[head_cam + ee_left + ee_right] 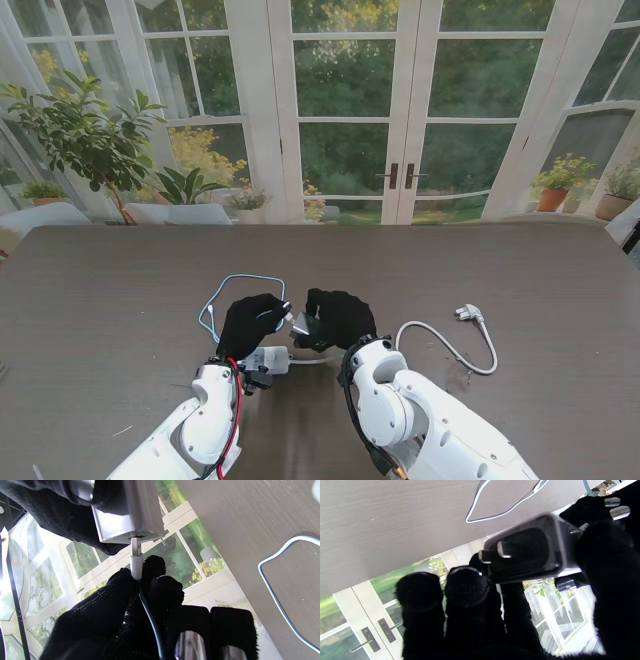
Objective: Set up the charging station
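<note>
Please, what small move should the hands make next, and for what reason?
Probably the left hand should push the white USB plug further into the silver charger block held by the right hand, because the plug's metal tip is still partly showing at the port.

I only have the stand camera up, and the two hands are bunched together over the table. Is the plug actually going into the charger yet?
Observer: Partly. The left wrist view shows the USB plug with its metal tip at the charger block's port, but most of the metal is exposed.
Operator: Who's holding what?
Observer: The left hand pinches the plug's white collar between its fingers; the right hand grips the block.
Operator: Which way do the wall prongs face?
Observer: In the right wrist view the prongs stick out of the block's dark end, opposite the plug side, with nothing touching them.
</note>
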Controlling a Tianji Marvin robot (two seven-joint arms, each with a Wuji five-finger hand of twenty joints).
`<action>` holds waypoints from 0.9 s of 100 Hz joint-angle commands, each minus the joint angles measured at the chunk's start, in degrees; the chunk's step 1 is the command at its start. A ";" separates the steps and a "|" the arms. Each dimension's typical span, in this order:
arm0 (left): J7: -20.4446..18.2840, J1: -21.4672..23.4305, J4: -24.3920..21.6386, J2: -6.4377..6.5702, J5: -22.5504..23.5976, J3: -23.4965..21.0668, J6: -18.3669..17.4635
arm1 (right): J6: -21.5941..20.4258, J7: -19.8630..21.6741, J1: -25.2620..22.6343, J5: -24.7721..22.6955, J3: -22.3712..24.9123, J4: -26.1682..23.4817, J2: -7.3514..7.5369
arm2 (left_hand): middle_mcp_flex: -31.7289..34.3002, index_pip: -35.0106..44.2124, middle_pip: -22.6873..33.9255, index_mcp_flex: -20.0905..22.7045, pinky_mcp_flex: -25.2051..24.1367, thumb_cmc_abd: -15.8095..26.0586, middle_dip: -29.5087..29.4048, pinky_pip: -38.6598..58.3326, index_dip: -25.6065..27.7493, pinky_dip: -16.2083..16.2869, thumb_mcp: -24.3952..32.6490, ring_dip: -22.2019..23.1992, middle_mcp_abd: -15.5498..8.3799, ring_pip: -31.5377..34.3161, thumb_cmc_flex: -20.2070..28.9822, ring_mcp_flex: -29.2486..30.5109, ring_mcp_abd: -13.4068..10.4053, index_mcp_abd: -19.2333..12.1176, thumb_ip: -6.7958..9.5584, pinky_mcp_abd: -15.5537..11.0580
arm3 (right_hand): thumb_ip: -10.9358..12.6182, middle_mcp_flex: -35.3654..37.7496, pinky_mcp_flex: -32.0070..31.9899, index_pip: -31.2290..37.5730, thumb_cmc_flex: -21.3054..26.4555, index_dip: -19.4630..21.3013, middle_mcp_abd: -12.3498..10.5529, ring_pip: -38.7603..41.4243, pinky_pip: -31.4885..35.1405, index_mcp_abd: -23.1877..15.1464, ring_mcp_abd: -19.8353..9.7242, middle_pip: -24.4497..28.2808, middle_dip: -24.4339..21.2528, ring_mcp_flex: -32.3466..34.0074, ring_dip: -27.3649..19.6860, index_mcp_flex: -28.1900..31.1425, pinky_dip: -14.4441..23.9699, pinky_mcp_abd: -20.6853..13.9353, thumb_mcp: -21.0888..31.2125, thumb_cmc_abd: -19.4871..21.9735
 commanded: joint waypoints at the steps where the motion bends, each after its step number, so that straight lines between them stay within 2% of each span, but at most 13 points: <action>1: -1.02 0.57 -0.28 -0.98 0.12 0.74 0.72 | -0.11 0.19 0.02 -0.10 -0.12 -0.89 -1.04 | 4.61 -0.04 3.99 -1.26 2.63 -4.22 -0.75 16.21 -0.50 0.90 0.74 0.10 3.07 5.76 7.96 0.18 -2.43 2.82 4.19 -2.83 | 8.87 3.63 1.33 14.71 12.28 5.15 -5.65 2.13 0.12 -8.87 -0.82 6.67 1.79 2.65 1.21 2.44 0.97 2.50 10.48 8.28; 7: -0.83 0.75 -0.58 -1.07 -0.11 0.76 1.23 | -0.09 0.02 -0.08 -0.05 0.04 -0.92 -1.06 | 4.59 -0.01 4.12 -1.25 2.57 -4.21 -1.13 16.21 -0.64 0.97 0.85 0.10 2.99 5.73 8.18 0.17 -2.00 2.83 4.18 -2.21 | 8.89 3.66 1.37 14.70 12.35 5.17 -5.62 2.15 0.09 -8.87 -0.79 6.69 1.80 2.64 1.21 2.44 0.96 2.46 10.54 8.26; 12: -0.68 0.92 -0.96 -1.17 -0.53 0.70 1.95 | -0.16 -0.10 -0.22 0.03 0.22 -0.98 -1.06 | 4.58 -0.12 4.04 -1.47 2.55 -4.16 -1.38 16.21 -0.75 1.00 0.92 0.10 4.19 5.72 8.27 0.16 -1.90 2.76 4.16 -1.99 | 8.87 3.66 1.40 14.69 12.34 5.18 -5.60 2.18 0.08 -8.87 -0.78 6.70 1.79 2.66 1.23 2.44 0.96 2.45 10.56 8.24; 48: -0.96 2.23 -4.41 -2.08 -6.59 0.78 7.47 | -0.46 -0.51 -0.55 0.29 0.68 -1.10 -1.12 | 4.63 -0.33 3.81 -1.50 2.52 -4.25 -2.41 16.21 -0.96 0.66 1.52 0.06 3.03 5.55 9.36 0.15 -1.76 2.93 4.15 -1.40 | 8.85 3.83 1.71 14.67 12.39 5.25 -5.56 2.35 -0.04 -8.85 -0.93 6.74 1.75 2.62 1.29 2.61 0.91 2.38 10.70 8.14; 68: -1.75 3.20 -6.49 -2.01 -8.09 0.72 10.60 | -0.73 -1.97 -0.71 0.25 0.85 -0.78 -1.42 | 4.75 -0.10 3.92 -1.07 2.51 -4.61 -2.95 16.21 -0.94 0.34 2.17 -0.04 2.97 5.28 9.53 0.15 -1.49 3.29 4.06 -1.29 | 8.83 3.99 1.84 14.64 12.42 5.27 -5.49 2.48 -0.05 -8.78 -0.90 6.78 1.72 2.65 1.35 2.76 0.91 2.53 10.80 8.04; 71: -2.21 3.45 -7.08 -1.91 -8.43 0.61 11.38 | -0.88 -2.02 -0.73 0.11 0.89 -0.76 -1.38 | 4.73 -0.07 4.07 -1.02 2.53 -4.66 -3.05 16.21 -0.97 0.29 2.34 -0.05 1.82 5.25 9.45 0.16 -1.45 3.18 4.03 -1.34 | 8.81 3.99 1.87 14.63 12.37 5.27 -5.53 2.51 -0.05 -8.77 -1.01 6.77 1.71 2.66 1.36 2.77 0.92 2.57 10.80 8.04; 90: -4.30 4.60 -9.96 -1.47 -10.31 -0.27 15.45 | -2.02 -2.19 -1.14 -0.85 1.26 -1.00 -1.01 | 4.72 0.13 4.46 -0.80 2.53 -4.87 -3.57 16.21 -1.07 0.08 2.89 -0.14 1.51 5.08 9.20 0.16 -1.24 3.23 3.84 -1.28 | 8.79 4.17 2.16 14.61 12.41 5.30 -5.50 2.68 -0.05 -8.77 -1.11 6.77 1.66 2.66 1.44 2.77 0.91 2.51 10.91 7.98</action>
